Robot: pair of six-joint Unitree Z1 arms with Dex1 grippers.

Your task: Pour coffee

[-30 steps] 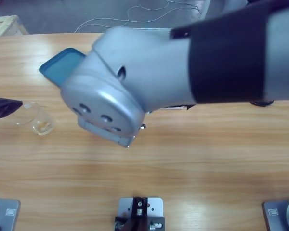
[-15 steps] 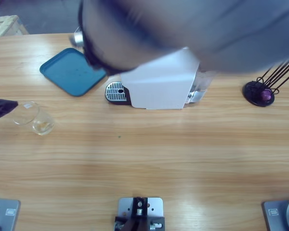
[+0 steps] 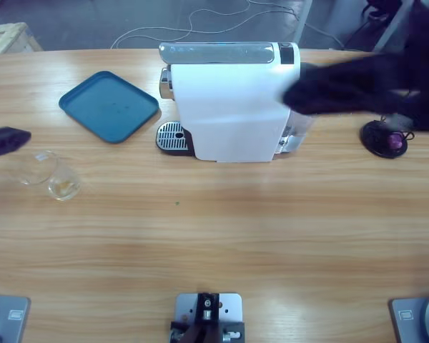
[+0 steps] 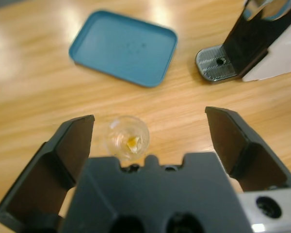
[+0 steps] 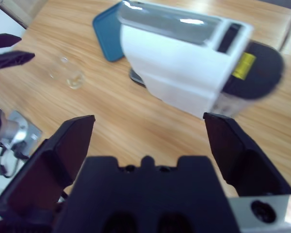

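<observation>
The large silver arm that blocked the overhead view a second ago has swung clear to the upper right, where it now shows only as a dark blurred mass beside the coffee machine [image 3: 229,100]. Most of the surface [image 3: 214,236] is therefore open to inspection again. The dark shape at the left edge of the overhead view is most likely the left pincer [image 3: 7,139], though only its tip shows there. It has lifted slightly away from the glass tumbler [image 3: 46,175]; the glass itself has not shifted.

Left pincer [image 4: 148,141]: jaws spread wide, holding nothing, with the tumbler [image 4: 128,138] standing upright between and below them, apart from both jaws. Right pincer [image 5: 148,141]: jaws likewise spread wide and empty, held high above the surface and looking down on the machine [image 5: 179,73].

Only a small yellow-and-white patch shows at the bottom of the tumbler, at the left end of the surface, well apart from the machine's drip grate [image 3: 171,136].

Judgement: neither arm is engaged with the glass. The left arm is the one placed to take it, and a grasp would be the next requirement.

Count:
- coffee machines: one
- glass tumblers: one
- blue trays: one [image 3: 109,106], bare, lying between tumbler and machine
- black wire capsule stands: one [image 3: 386,136], at the right, holding one purple capsule as far as can be seen
</observation>
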